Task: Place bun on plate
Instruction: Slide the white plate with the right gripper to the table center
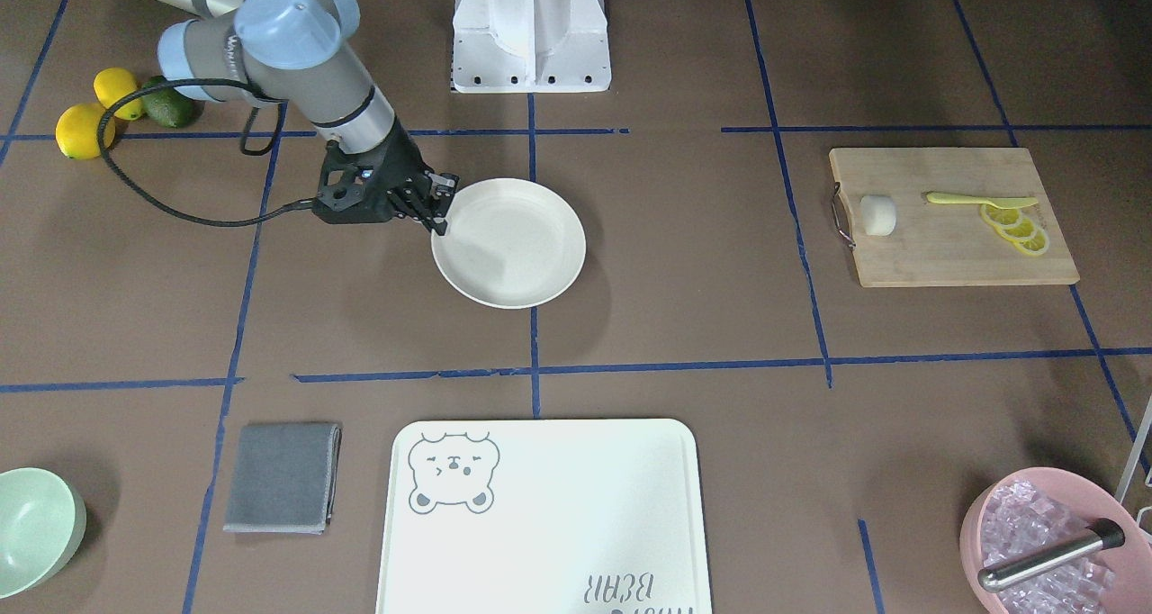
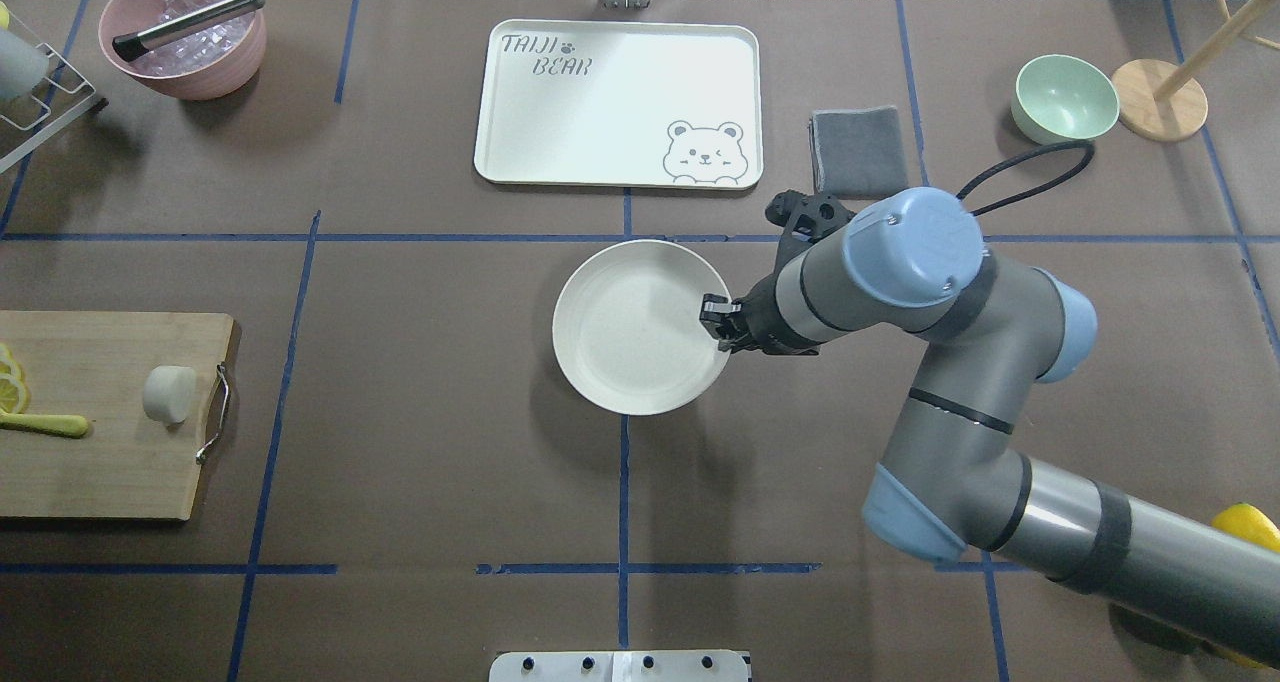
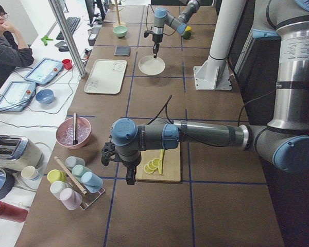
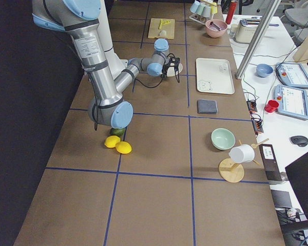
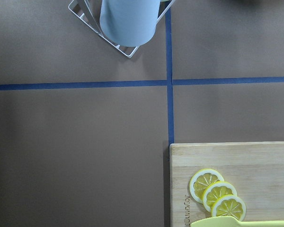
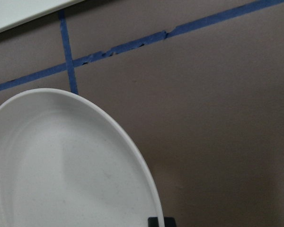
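Note:
The bun is a small white lump lying on the wooden cutting board at the table's left end, beside lemon slices and a yellow knife. The round cream plate sits at mid-table, far from the bun. My right gripper is at the plate's right rim, and its jaws look shut across that rim; the right wrist view shows the plate running down to a dark fingertip. My left gripper hangs over the bare table just off the board's corner. I cannot tell whether it is open or shut.
A bear-print tray, a grey cloth and a green bowl lie along the far side. A pink bowl of ice stands far left. Lemons and an avocado lie near the right arm. A person sits at the side.

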`<action>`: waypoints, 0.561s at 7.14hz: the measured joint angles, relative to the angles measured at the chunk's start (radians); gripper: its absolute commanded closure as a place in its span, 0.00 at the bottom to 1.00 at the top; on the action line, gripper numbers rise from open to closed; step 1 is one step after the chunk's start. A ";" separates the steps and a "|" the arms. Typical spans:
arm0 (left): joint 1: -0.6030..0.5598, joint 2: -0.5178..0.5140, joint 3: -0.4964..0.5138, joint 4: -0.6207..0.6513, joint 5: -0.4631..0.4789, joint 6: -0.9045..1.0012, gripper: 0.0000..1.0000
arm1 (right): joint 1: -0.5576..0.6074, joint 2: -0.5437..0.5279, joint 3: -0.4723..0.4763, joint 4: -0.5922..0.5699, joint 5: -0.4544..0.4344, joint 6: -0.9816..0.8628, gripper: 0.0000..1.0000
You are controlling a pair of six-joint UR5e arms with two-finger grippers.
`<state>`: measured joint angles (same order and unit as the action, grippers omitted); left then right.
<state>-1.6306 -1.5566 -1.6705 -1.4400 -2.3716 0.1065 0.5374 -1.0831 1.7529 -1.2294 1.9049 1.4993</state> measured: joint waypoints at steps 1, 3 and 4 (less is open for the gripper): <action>0.000 0.001 0.000 0.000 0.000 0.000 0.00 | -0.017 0.030 -0.028 -0.011 -0.020 0.016 1.00; 0.000 0.001 0.000 0.000 0.000 -0.001 0.00 | -0.029 0.041 -0.045 -0.016 -0.031 0.026 0.99; 0.000 0.000 0.000 0.000 0.000 -0.001 0.00 | -0.034 0.041 -0.048 -0.018 -0.033 0.027 0.83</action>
<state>-1.6306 -1.5564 -1.6705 -1.4403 -2.3715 0.1059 0.5036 -1.0419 1.7046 -1.2473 1.8724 1.5258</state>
